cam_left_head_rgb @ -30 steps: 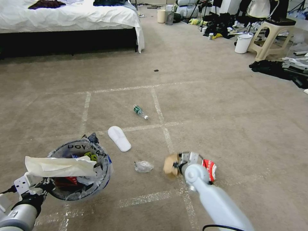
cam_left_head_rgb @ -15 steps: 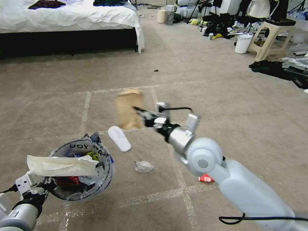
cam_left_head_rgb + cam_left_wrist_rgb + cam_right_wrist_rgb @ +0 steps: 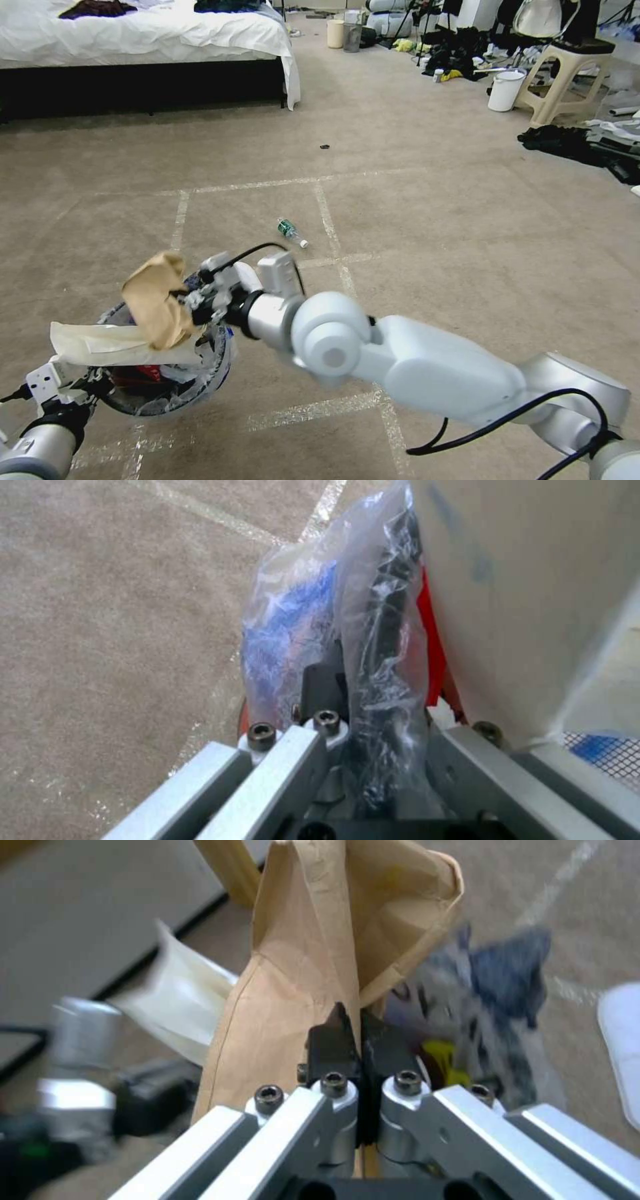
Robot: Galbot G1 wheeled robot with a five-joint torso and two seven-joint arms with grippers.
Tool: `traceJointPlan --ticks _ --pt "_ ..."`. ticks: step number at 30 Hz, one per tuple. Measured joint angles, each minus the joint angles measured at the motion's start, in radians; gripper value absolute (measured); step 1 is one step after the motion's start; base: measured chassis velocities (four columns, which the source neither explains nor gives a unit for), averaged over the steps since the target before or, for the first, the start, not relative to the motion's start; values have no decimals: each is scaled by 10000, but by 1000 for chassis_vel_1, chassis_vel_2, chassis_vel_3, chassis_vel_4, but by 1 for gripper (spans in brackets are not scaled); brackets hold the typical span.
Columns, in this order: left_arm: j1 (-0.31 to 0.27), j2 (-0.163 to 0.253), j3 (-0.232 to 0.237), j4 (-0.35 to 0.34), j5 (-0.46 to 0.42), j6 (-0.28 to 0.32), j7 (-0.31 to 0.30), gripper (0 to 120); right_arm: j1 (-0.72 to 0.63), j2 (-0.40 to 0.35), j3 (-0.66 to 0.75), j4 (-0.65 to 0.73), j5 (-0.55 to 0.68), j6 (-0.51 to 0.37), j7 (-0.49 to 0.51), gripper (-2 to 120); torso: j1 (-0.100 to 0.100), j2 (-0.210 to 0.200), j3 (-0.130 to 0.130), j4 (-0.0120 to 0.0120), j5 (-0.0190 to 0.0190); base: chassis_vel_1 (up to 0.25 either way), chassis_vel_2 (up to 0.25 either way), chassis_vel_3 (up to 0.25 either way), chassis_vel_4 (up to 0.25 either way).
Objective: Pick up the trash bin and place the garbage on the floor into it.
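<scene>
The trash bin (image 3: 200, 383), lined with a clear bag with black letters, hangs low at the left, and my left gripper (image 3: 70, 390) is shut on its rim. In the left wrist view the fingers (image 3: 393, 630) clamp the plastic-covered rim (image 3: 287, 620). My right gripper (image 3: 193, 300) is shut on a tan paper bag (image 3: 155, 303), holding it over the bin's opening. The right wrist view shows the black fingertips (image 3: 333, 1040) pinching the bag (image 3: 300, 965) above the liner (image 3: 487, 985). A long white bag (image 3: 113, 343) lies across the bin's top. A green-labelled bottle (image 3: 291, 233) lies on the carpet beyond.
A white slipper sole (image 3: 623, 1040) lies on the floor beside the bin. The bed (image 3: 147, 33) stands at the back left. At the back right are a plain white bucket (image 3: 505, 89), a beige stool (image 3: 567, 73) and dark clothing (image 3: 580, 143). White tape lines cross the carpet.
My right arm lifted the tan paper bag off the floor at the centre, then swung left with it until it hangs over the bin. The left arm and bin have hardly moved.
</scene>
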Motion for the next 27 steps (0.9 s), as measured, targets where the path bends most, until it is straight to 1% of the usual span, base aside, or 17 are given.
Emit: traceJointPlan --ticks 1,2,3,6,7,9,17,21,23,27 --pt "0 0 0 0 0 0 0 1 0 0 0 0 0 0 0 0 0 0 0 0 0 0 0 0 0" --pt "22 -1 -47 -22 -38 -9 0 1 2 262 -331 -602 -291 -9 17 0 1 0 0 0 1 0 0 0 0" --pt "22 -1 -47 -22 -38 -9 0 1 2 262 -331 -602 -291 -9 17 0 1 0 0 0 1 0 0 0 0" --pt "35 -22 -62 -23 -52 -29 -7 1 24 636 -713 -1380 -569 50 -33 0 0 0 0 0 1 0 0 0 0" --pt "35 -22 -62 -23 -52 -29 -7 1 24 636 -713 -1380 -569 50 -33 0 0 0 0 0 1 0 0 0 0" --pt "44 -31 -63 -18 -51 -34 -10 1 24 881 -1004 -1781 -730 101 -33 0 0 0 0 0 0 0 0 0 0" --pt "-26 25 -51 76 -83 -66 5 1 14 1165 -1425 -2001 -830 90 48 0 1 0 0 0 2 0 0 0 0" --pt "-66 14 0 142 -79 -72 12 1 9 1185 -1578 -2060 -849 4 185 0 0 0 0 -1 1 0 0 0 0" --pt "-98 9 32 214 -61 -80 35 1 -46 1185 -1692 -2110 -1067 49 270 0 0 0 0 -1 1 0 0 0 0" --pt "-143 35 45 301 -51 -101 58 1 -67 1114 -1565 -2017 -1173 121 273 0 0 0 0 -1 1 0 0 0 0"
